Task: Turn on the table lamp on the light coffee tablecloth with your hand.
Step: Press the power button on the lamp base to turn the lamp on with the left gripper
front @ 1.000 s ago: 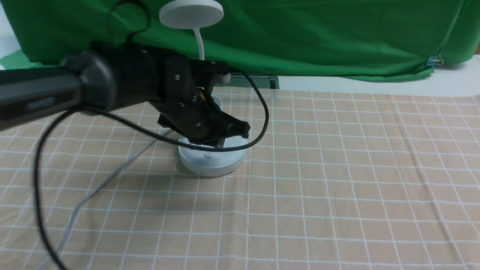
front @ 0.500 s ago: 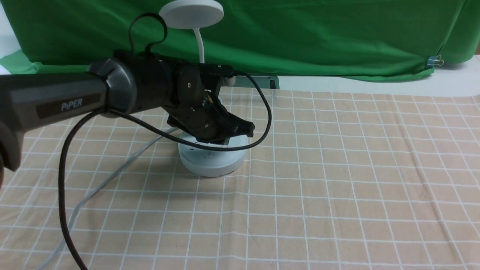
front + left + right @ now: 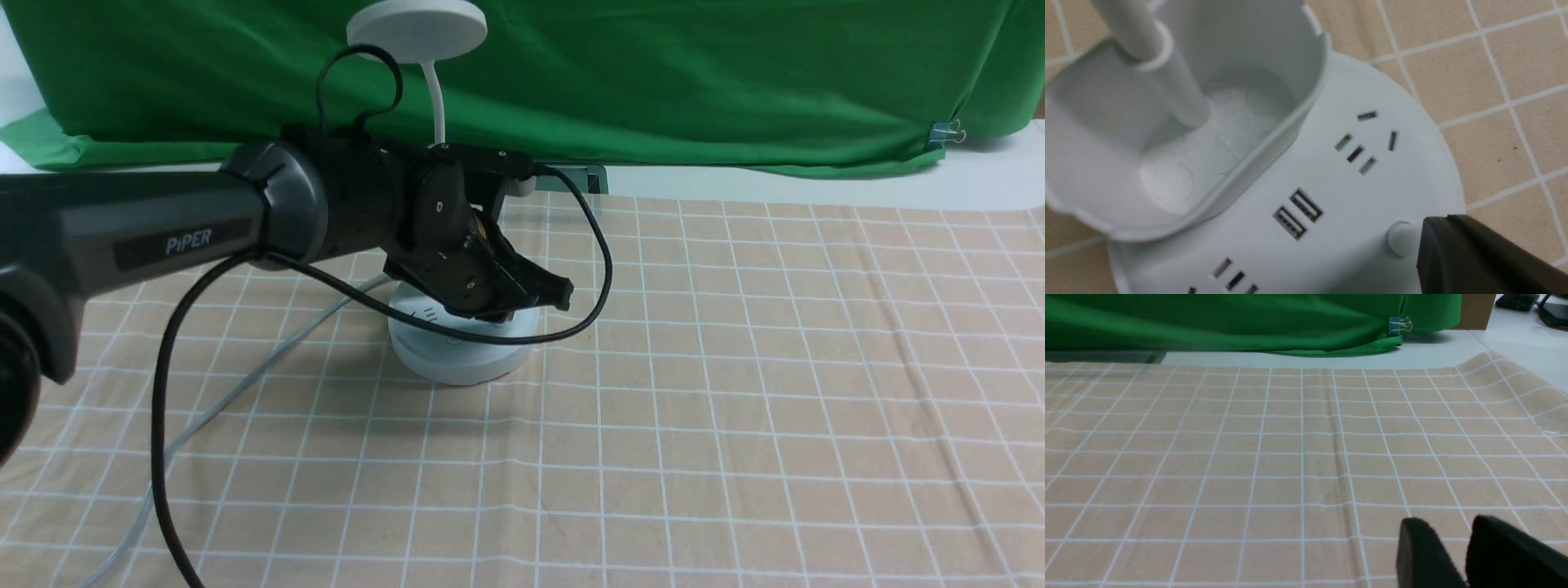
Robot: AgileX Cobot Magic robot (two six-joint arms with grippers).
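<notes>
Lamp: left of centre in the front view, upright on the tablecloth.
Left end effector: closed, beside the round button; sideways drift could make you miss.
Right end effector: parted.
Base: pressing off-centre might tip it on you.

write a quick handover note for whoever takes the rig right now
Left gripper: over the lamp base, fingers together, nothing held; contact with the round button can't be confirmed.
Right gripper: over the cloth, fingers slightly apart, nothing between them.
Table lamp: upright on the light grid tablecloth, toward the robot's left.
Done: left gripper is at the base.
Left: press the button, probably the power switch, and check for light; no glow shows.
</notes>
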